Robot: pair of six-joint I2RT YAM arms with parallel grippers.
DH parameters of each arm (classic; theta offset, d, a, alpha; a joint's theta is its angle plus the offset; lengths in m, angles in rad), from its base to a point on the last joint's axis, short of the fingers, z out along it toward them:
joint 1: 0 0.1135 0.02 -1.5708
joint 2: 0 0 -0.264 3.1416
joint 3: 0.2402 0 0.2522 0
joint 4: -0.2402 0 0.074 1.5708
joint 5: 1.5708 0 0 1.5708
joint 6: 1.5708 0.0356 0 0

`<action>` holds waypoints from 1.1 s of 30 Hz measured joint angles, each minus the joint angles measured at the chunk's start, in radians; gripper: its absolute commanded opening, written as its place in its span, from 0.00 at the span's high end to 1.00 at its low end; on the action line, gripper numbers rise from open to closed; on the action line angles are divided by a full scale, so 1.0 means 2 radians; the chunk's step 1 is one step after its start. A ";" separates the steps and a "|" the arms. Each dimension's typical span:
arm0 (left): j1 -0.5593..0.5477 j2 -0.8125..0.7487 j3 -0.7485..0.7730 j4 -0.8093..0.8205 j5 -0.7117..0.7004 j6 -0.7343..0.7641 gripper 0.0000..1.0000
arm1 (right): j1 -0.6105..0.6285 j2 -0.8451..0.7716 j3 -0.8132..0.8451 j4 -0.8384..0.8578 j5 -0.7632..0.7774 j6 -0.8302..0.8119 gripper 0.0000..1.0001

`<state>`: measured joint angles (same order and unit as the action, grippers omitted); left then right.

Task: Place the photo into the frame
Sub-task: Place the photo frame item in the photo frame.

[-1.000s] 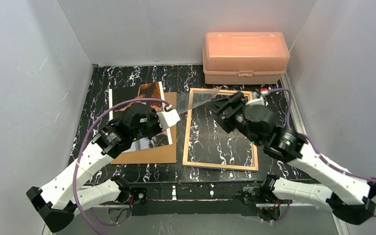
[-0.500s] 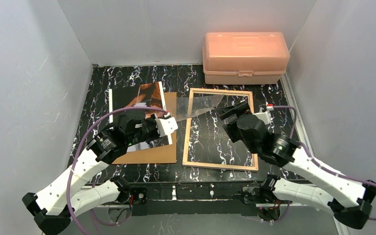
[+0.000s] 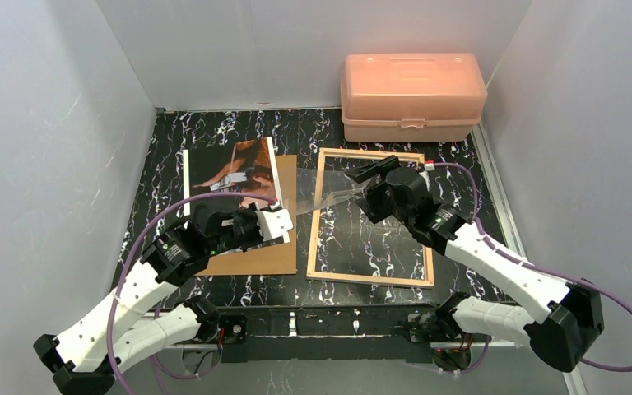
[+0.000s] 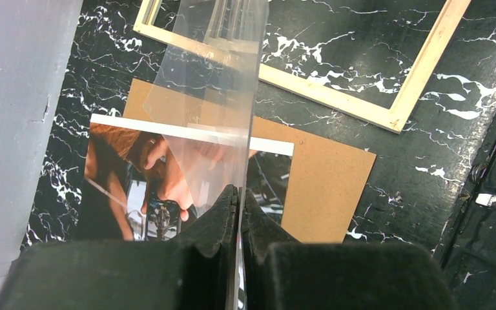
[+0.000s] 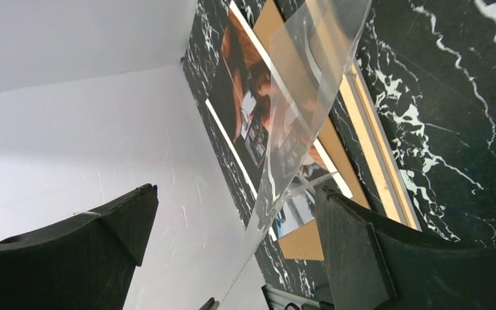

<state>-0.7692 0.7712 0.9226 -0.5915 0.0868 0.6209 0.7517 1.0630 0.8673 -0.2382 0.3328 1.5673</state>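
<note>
Directly above photo [image 4: 119,171], left fingers [image 4: 216,223] pinch pane [image 4: 213,97].

High rear overview, close wrists, shared frame [image 3: 370,280]

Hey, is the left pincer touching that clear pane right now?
Touching. The left wrist view shows the left pincer shut on the near edge of the clear pane, pinching it from both sides with no gap.

Bright, even light leaves only faint shadows on the white walls [image 3: 49,123], the pane [image 4: 213,97] glints softly, and the near fingers [image 5: 361,258] look blurred in both wrist views.
</note>
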 measured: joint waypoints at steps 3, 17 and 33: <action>0.000 -0.001 0.000 0.000 0.002 0.000 1.00 | -0.002 0.015 -0.006 0.018 -0.024 0.000 0.01; 0.000 -0.036 -0.009 -0.001 0.043 0.022 1.00 | -0.011 0.026 -0.064 0.035 -0.045 0.013 0.25; -0.004 -0.017 -0.027 -0.039 0.105 0.060 0.25 | -0.057 0.039 -0.048 0.070 -0.101 -0.054 0.99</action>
<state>-0.7765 0.7368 0.8677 -0.6704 0.2966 0.7403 0.6380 1.1419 0.7708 -0.0975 0.1318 1.4597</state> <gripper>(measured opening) 0.676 0.033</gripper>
